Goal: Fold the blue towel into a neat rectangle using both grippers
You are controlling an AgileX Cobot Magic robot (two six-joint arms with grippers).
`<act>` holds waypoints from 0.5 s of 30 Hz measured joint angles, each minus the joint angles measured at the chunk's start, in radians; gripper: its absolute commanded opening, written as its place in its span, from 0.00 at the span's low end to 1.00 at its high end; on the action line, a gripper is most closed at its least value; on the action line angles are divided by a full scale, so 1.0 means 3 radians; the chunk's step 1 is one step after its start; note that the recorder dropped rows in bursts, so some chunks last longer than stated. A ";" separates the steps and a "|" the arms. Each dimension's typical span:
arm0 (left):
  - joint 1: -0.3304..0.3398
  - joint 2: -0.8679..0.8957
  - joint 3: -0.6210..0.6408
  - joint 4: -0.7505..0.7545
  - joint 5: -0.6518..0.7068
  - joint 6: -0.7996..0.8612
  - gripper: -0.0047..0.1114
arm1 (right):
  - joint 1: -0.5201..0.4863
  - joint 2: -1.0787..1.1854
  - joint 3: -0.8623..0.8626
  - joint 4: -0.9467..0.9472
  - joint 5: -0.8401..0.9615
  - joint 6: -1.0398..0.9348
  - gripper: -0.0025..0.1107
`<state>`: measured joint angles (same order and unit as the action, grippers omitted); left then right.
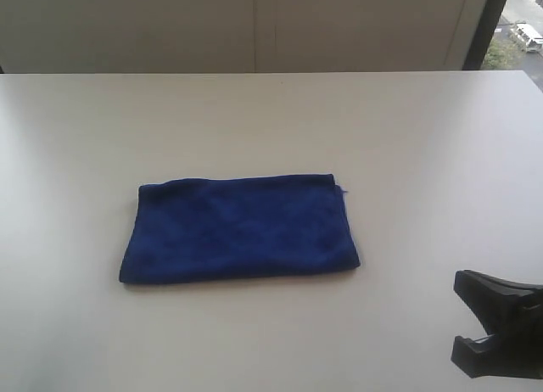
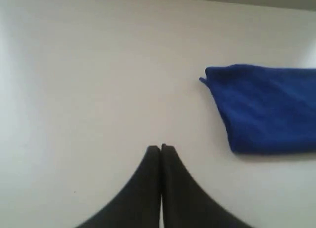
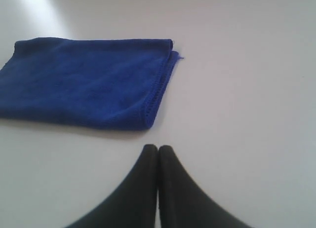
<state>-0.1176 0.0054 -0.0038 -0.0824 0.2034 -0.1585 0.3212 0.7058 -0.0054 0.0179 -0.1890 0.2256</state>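
The white, matte surface [image 1: 271, 112] spans the full width of the exterior view. Behind it stands a pale panelled wall [image 1: 170, 27] with vertical seams. A dark-framed window [image 1: 519, 36] at the upper right admits daylight and shows blurred outdoor greenery.

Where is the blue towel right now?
In the exterior view the blue towel lies flat on the white table, slightly left of centre, nothing touching it.
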 measured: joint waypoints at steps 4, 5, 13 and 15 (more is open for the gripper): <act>0.0000 0.0000 0.0000 -0.0015 0.0032 0.0546 0.04 | 0.0000 0.0000 0.0000 0.0000 0.0000 0.0000 0.02; 0.0000 0.0000 0.0000 -0.0026 0.0032 0.0624 0.04 | 0.0000 0.0000 0.0000 0.0000 0.0000 0.0000 0.02; 0.0000 0.0000 0.0000 -0.0107 0.0013 0.0805 0.04 | 0.0000 0.0000 0.0000 0.0000 0.0007 0.0000 0.02; 0.0000 0.0000 0.0000 -0.0107 0.0013 0.0805 0.04 | 0.0000 0.0000 0.0000 0.0000 0.0007 0.0000 0.02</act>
<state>-0.1176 0.0054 -0.0038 -0.1145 0.2072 0.0831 0.3212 0.7058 -0.0054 0.0179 -0.1870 0.2256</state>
